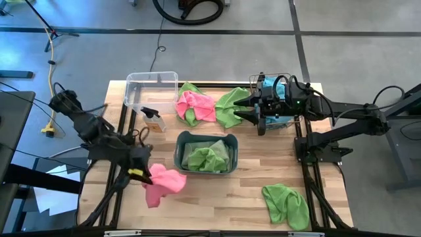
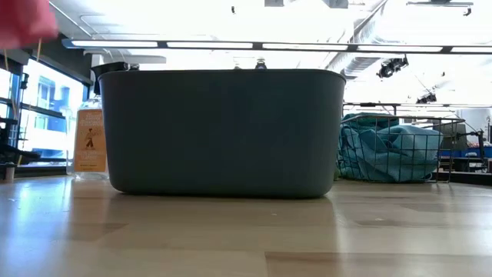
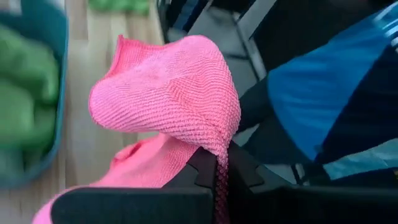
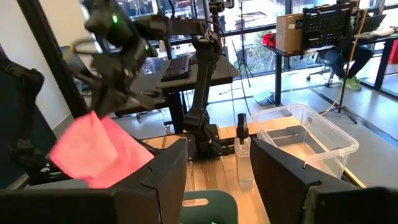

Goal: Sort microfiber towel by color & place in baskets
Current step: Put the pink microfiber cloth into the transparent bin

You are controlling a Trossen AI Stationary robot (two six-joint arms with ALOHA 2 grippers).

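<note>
My left gripper is over the near left part of the table, shut on a pink microfiber towel. The right wrist view shows that towel from across the table. My right gripper is open, level, beside the dark wire-mesh basket that holds blue towels. The grey-blue tub in the middle holds green towels. The clear bin stands at the far left. A second pink towel and green towels lie in a pile on the far part of the table. My left gripper pinches a gathered fold of the pink towel between its two fingers. The cloth bulges out past the fingertips and drapes slack to one side. In the low view the towel shows high above the tabletop, lifted clear.
A spray bottle stands between the clear bin and the tub. Another green towel lies at the near right corner. Bare wood lies between the tub and the table's near edge. A person sits at a desk far behind the table.
</note>
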